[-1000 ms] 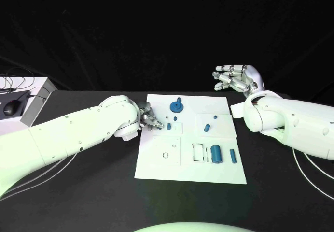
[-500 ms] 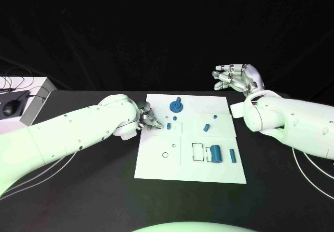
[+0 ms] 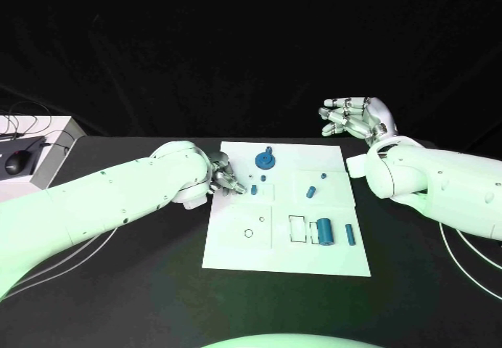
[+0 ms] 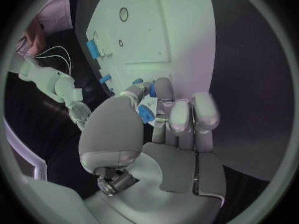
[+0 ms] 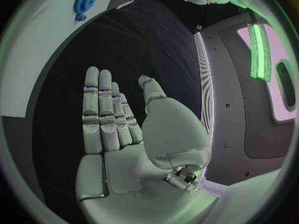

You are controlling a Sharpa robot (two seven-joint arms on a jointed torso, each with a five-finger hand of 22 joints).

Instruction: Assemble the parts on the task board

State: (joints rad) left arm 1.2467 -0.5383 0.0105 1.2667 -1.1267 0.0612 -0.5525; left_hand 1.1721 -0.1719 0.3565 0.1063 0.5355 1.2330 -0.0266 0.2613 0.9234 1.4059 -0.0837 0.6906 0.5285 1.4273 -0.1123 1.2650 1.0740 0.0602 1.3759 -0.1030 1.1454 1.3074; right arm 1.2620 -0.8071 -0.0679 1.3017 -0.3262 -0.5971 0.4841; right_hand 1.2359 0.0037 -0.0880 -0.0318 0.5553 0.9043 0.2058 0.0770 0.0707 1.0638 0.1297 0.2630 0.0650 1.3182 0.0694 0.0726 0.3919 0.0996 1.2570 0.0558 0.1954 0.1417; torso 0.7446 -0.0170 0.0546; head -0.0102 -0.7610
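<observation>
Where the white task board (image 3: 288,239) lies in the middle of the frame on the black table (image 3: 125,290), blue parts are scattered over it: a round disc (image 3: 265,159) near its top edge, a small peg (image 3: 310,191) at centre, and a cylinder (image 3: 324,230) with a thin pin (image 3: 350,233) just beside it lower right. At the board's upper left edge the left hand (image 3: 224,177) hovers just left of a small blue part (image 4: 146,113). Upper right, off the board, the right hand (image 3: 352,116) hangs spread and empty.
</observation>
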